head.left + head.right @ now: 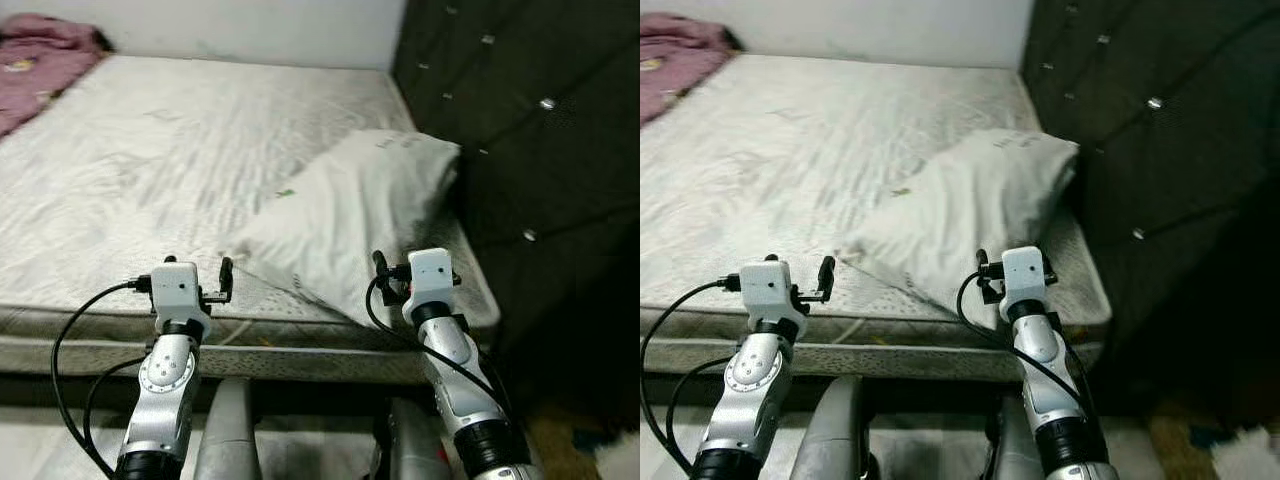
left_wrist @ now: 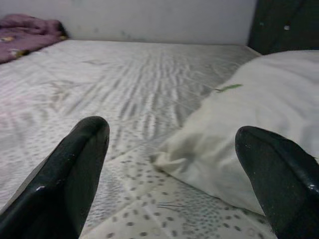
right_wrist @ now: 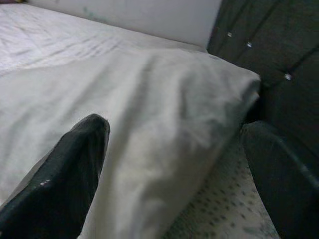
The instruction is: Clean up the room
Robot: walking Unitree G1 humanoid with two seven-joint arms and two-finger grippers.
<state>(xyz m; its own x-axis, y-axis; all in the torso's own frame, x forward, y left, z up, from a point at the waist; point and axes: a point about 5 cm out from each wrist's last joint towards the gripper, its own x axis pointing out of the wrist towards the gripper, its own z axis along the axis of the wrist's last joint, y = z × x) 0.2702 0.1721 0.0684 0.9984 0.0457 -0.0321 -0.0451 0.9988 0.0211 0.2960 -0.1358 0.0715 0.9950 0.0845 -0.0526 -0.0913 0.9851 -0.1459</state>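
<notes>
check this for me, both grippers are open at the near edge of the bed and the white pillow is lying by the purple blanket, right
Not quite. The pillow lies by the dark tufted headboard, on the robot's right; the purple blanket is at the far left corner, as the left eye view shows. The left gripper and right gripper are indeed open at the bed's near edge.

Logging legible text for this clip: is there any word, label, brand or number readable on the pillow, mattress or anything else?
None readable.
Pillow: a small green mark and faint grey print near its top edge, too blurred to read.
Mattress: leaf pattern and dots, no text.
Purple blanket: a small yellowish patch, illegible.
</notes>
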